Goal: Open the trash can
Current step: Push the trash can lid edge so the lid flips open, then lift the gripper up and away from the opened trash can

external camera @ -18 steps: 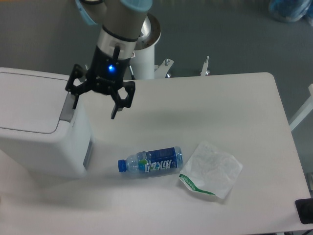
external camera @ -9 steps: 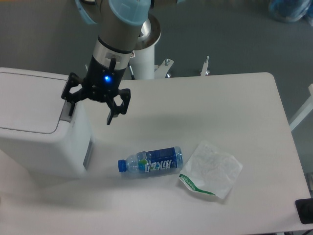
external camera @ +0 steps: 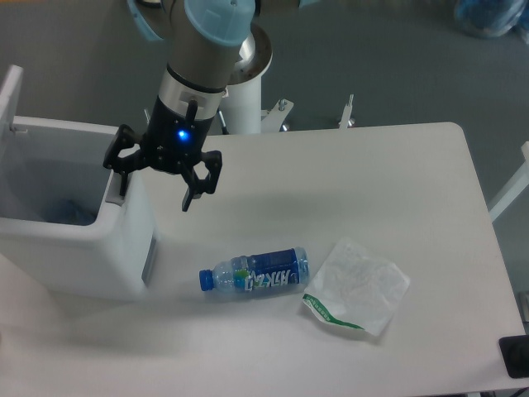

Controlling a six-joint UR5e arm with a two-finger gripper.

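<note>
The trash can (external camera: pixel 91 256) is a large white boxy bin at the table's left edge. Its lid (external camera: pixel 10 98) stands swung up at the far left, and the inside shows, dark with something bluish in it. The grey push tab (external camera: pixel 114 188) is on the bin's right rim. My black gripper (external camera: pixel 157 192) is open and points down over that rim. Its left finger (external camera: pixel 122 184) rests on or just above the tab, and its right finger hangs outside the bin over the table.
A blue-labelled plastic bottle (external camera: pixel 254 274) lies on its side in the middle front of the white table (external camera: pixel 372 190). A crumpled white wrapper (external camera: pixel 359 285) lies to its right. The arm's white pedestal (external camera: pixel 245 91) stands behind the table.
The trash can's lid has sprung open and now stands up at the left. The gripper moved slightly left onto the tab a second ago and has held still since.
</note>
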